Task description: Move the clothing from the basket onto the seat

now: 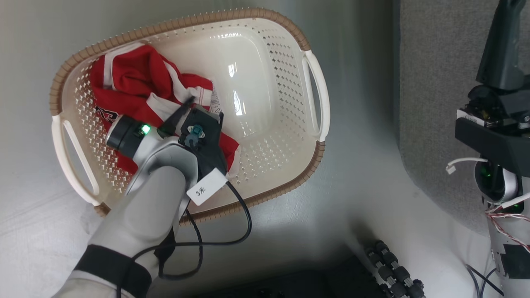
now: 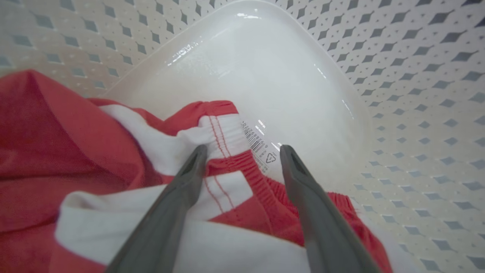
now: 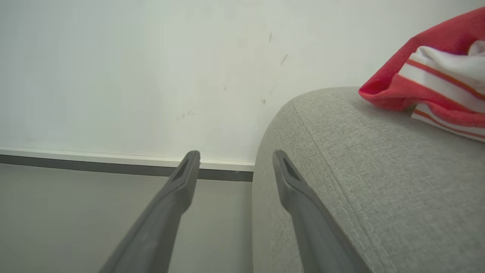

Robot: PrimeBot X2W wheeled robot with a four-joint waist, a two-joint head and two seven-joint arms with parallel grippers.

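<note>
The basket [image 1: 248, 14] sits on the pale floor [image 1: 364, 174], just left of the grey sofa [image 1: 434, 62]. Red and white clothing [image 1: 132, 78] lies bunched in the basket's left half, and the glossy bottom is bare on the right.

The left gripper [image 1: 184, 108] reaches down into the basket over the heap. From the head view its fingers are mostly hidden behind the wrist, which carries a white label [image 1: 207, 187] and a black cable [image 1: 244, 215].

The left wrist view gives what the head view cannot. The left gripper [image 2: 243, 149] is spread wide and holds nothing. A gathered red waistband with white panels, part of the clothing [image 2: 57, 151], lies between the fingers. The left finger [image 2: 189, 170] seems to rest on the white band, though contact is hard to judge. A printed barcode tag [image 2: 257, 142] shows by the other fingertip, against the basket [image 2: 416, 76] bottom.

In the head view the right arm stands at the right edge above the sofa, its fingertips cut off by the frame. The right wrist view shows the right gripper [image 3: 235, 157] spread apart and empty, beside the sofa's [image 3: 360, 170] rounded corner. Behind it are the wall [image 3: 132, 76] and the skirting board [image 3: 94, 159]. A second piece [image 3: 428, 83] of red, white-striped clothing lies on top of the sofa.
</note>
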